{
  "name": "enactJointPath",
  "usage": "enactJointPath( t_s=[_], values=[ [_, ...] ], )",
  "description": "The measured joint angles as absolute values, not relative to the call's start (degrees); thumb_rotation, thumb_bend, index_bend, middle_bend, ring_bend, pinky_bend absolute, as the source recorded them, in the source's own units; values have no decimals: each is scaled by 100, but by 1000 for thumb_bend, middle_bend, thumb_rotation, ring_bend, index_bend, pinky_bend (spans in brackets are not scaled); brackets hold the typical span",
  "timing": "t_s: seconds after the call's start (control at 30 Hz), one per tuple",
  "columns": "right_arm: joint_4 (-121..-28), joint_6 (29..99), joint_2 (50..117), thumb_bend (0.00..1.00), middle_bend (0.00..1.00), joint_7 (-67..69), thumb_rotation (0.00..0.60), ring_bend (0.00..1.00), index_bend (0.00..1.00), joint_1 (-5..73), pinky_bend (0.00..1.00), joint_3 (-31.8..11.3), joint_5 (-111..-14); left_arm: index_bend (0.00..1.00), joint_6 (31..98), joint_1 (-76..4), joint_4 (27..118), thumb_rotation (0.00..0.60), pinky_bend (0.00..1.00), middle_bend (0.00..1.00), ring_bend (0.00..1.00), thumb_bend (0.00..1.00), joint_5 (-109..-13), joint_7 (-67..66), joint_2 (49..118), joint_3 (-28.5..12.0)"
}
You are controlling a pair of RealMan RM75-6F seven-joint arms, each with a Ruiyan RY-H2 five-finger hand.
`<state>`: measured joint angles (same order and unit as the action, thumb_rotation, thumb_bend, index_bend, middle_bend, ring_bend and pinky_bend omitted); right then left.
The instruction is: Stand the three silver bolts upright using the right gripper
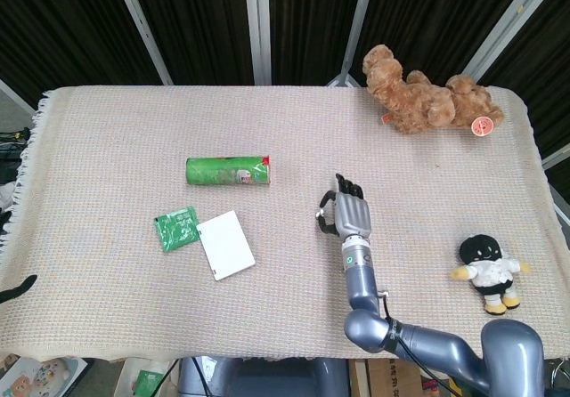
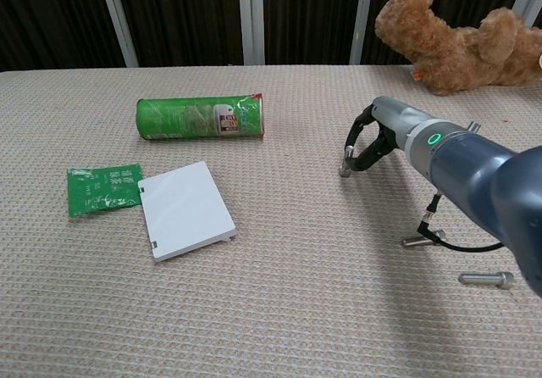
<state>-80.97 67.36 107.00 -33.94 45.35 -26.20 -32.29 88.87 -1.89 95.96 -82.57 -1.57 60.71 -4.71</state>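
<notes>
1. Here the right hand [image 2: 366,145] reaches over the middle of the woven cloth [image 1: 107,148], fingers curled down, pinching a silver bolt [image 2: 346,164] between thumb and finger; the bolt hangs roughly upright, with its lower end at or just above the cloth.
2. Two more bolts lie flat near the right arm: one [image 2: 413,241] beside a thin black cable [image 2: 440,234], the other [image 2: 486,279] nearer the front edge.
3. The left hand just shows at the left edge of the head view.
4. Well to the left of the hand lies a green snack tube [image 2: 201,118] on its side; its label has a red and white patch, but the print is too small to read.
5. In front of the tube sit a flat green packet [image 2: 102,188] and a white card [image 2: 186,209], the card overlapping the packet's edge. The packet's writing cannot be made out.
6. A brown teddy bear [image 1: 427,101] lies at the far right corner, and a small black-headed doll [image 1: 488,271] sits at the right edge. Nothing lies between the hand and the loose bolts.
</notes>
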Motion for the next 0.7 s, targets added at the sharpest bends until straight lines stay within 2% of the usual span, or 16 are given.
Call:
enactJointPath(
  t_s=[0.27, 0.43, 0.7],
  values=[
    [-8148, 6718, 10666, 389, 0, -3434, 600, 0, 451, 4550, 0, -2591, -3178, 63, 8887, -188, 9605, 600, 142, 27, 0, 238, -8250, -146, 6069, -474],
    [-8299, 6709, 10598, 384, 0, -3507, 600, 0, 394, 4553, 0, -2547, -3154, 63, 8885, -189, 9606, 600, 142, 27, 0, 238, -8245, -145, 6070, -477],
    [-9011, 6967, 10176, 243, 0, -3723, 600, 0, 265, 4496, 0, -2550, -3209, 62, 8878, -194, 9603, 600, 142, 27, 0, 238, -8234, -146, 6074, -484]
  ],
)
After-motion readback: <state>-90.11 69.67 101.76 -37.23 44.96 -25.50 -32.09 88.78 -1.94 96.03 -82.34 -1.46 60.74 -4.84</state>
